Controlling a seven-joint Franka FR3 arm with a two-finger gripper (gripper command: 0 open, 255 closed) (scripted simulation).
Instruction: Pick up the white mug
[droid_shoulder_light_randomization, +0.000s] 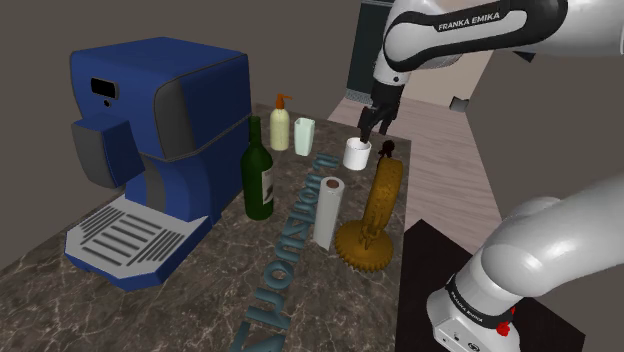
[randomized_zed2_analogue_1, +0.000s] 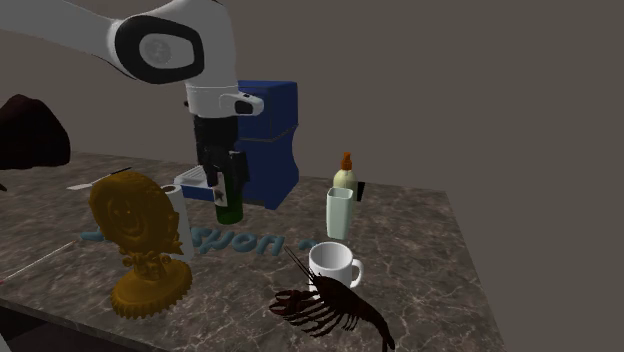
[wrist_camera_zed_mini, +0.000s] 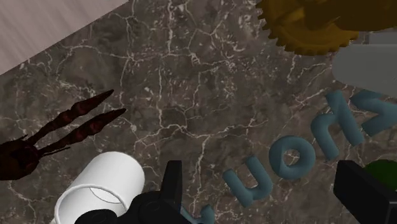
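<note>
White mug upright near the far end of the marble counter. Left to right: blue coffee machine, green bottle, paper roll, mug, gold figure. Jaws released, spread wide well above the counter, to one side of the mug, which stands outside their gap.

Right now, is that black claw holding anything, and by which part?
Nothing is held. The black two-finger gripper stands open over the dark marbled counter; the white cylindrical mug sits outside its fingers, beside one of them, not between them.
</note>
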